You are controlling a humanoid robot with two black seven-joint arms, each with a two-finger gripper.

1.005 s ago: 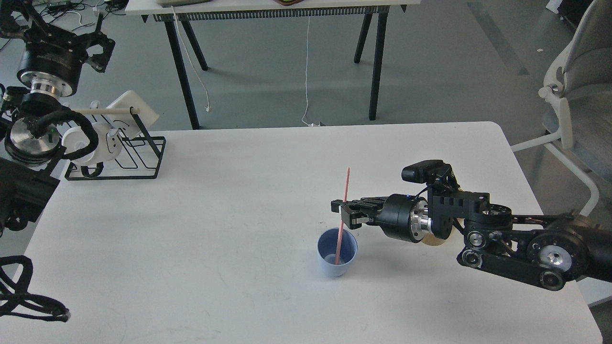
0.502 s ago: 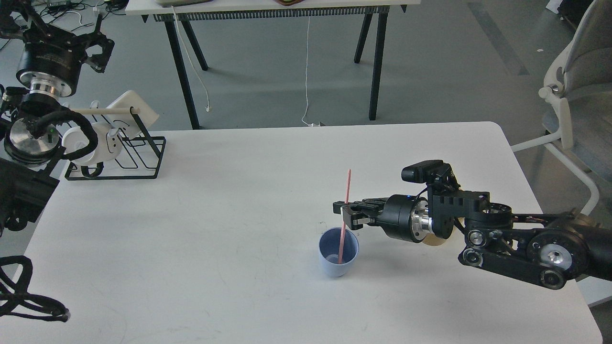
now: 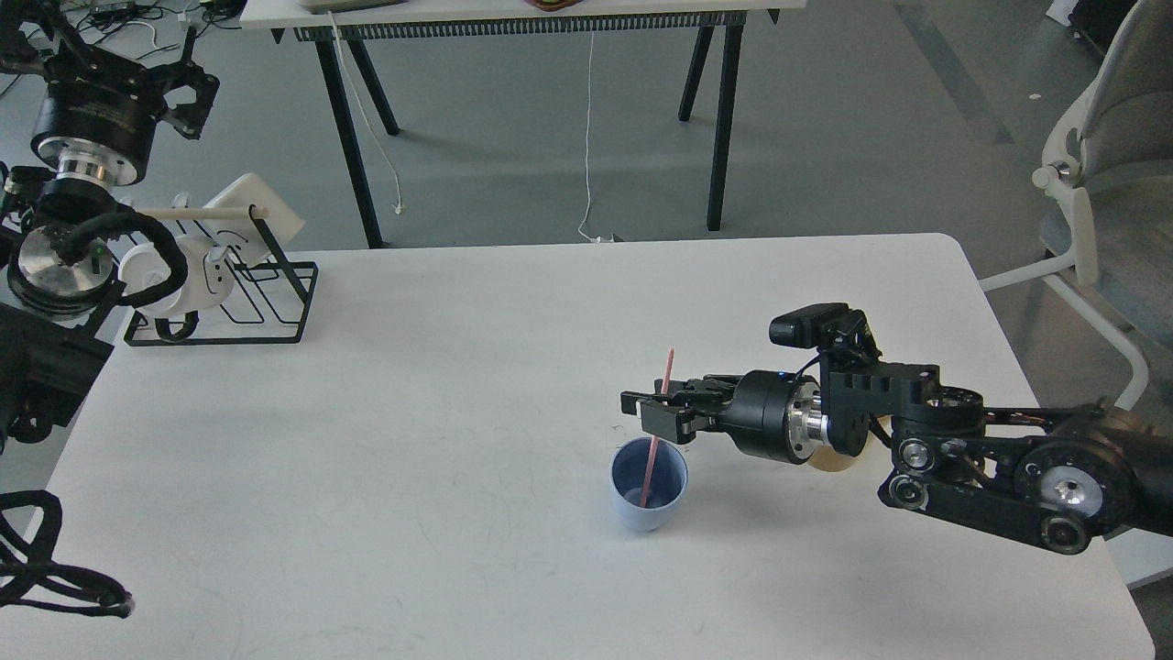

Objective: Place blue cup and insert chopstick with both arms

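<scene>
The blue cup [image 3: 649,496] stands upright on the white table [image 3: 458,440], right of centre. The pink chopstick [image 3: 662,394] stands in the cup with its lower end on the cup's bottom. It leans up and to the right, between the fingers of my right gripper [image 3: 652,413]. That gripper reaches in from the right just above the cup's rim, and its fingers look spread, loose around the stick. My left arm is raised at the far left, and its gripper [image 3: 180,84] is dark, away from the table's things.
A black wire rack [image 3: 240,302] with a white mug [image 3: 180,275] and a white board stands at the back left of the table. A tan round thing [image 3: 832,462] peeks out behind my right wrist. A chair [image 3: 1100,183] stands at the right.
The right gripper's fingers have spread and shifted slightly left. The chopstick's top end has dropped lower and the stick now rests in the cup. The left arm has not moved.
</scene>
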